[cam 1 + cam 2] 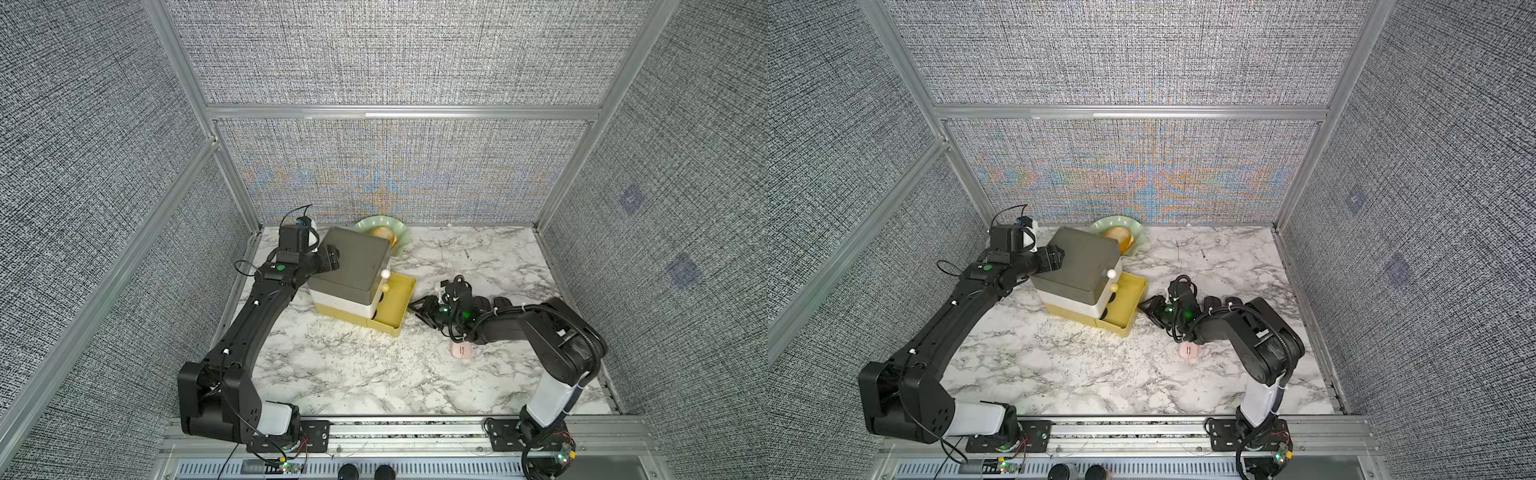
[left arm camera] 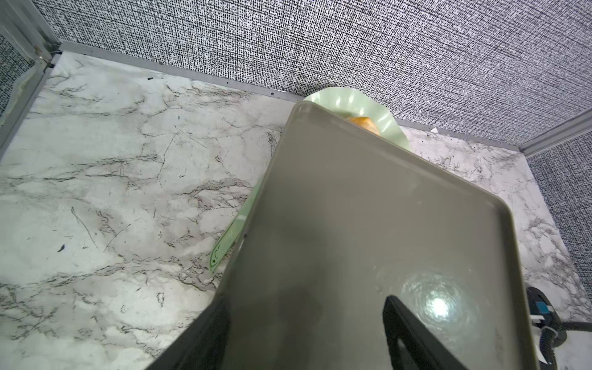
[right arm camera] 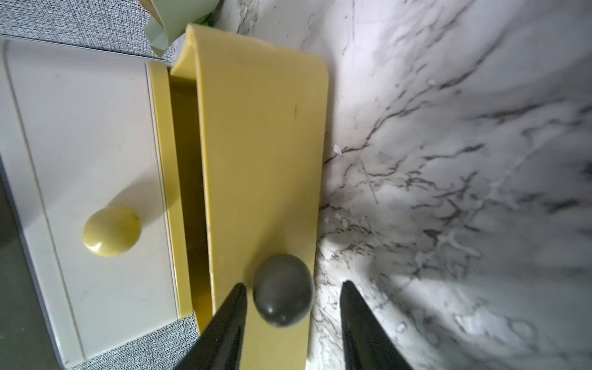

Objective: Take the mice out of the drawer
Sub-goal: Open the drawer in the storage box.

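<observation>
drawer unit (image 1: 353, 262): three tiers, grey over white over yellow. The left gripper (image 2: 307, 301) rests on its grey top with jaws apart, one finger past the edge and one over the lid. It looks like bracing rather than pinching.
yellow drawer (image 1: 409, 297): the bottom tier, pulled out toward the right gripper, so the opening step looks done.
right gripper (image 1: 415, 311): just in front of the drawer front, jaws spread either side of the dark knob (image 3: 283, 290) with a gap on one side. It carries nothing.
pink mouse (image 1: 460, 350): out of the drawer, on the table behind the right gripper and beside its forearm.
black mice: two dark shapes (image 1: 1105, 312) lie ahead of the right fingertips at the drawer's inner end, half under the white tier. They are probably mice yet to be removed. Two dark ovals (image 1: 1212, 302) behind the right wrist may be mice already out, but they are too small to tell.
progress: judged partway, with one mouse surely out and at least two apparently left.
</observation>
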Tool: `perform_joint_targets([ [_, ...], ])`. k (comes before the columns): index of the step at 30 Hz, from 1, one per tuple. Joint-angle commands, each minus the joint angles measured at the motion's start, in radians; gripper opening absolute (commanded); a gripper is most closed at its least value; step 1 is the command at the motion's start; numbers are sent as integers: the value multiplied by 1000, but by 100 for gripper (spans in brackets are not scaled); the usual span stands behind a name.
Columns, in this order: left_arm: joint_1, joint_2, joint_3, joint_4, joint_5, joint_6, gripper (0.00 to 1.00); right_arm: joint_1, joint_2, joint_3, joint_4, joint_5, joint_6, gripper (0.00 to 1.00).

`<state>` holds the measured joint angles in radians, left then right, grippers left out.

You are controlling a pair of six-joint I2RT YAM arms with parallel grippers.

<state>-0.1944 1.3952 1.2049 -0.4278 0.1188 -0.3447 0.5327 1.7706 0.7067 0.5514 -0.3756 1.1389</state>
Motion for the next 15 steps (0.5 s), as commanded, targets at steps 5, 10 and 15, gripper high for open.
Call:
perform_joint_targets([
  [5,0,-7,8,-168,14,-21,78,17,-73,52,-222,76,-92,65],
  [10,1,-20,7,-162,31,-23,78,57,-108,153,-455,188,-210,73],
  [15,0,-27,2,-152,31,-22,78,98,-58,342,-703,312,-326,76],
])
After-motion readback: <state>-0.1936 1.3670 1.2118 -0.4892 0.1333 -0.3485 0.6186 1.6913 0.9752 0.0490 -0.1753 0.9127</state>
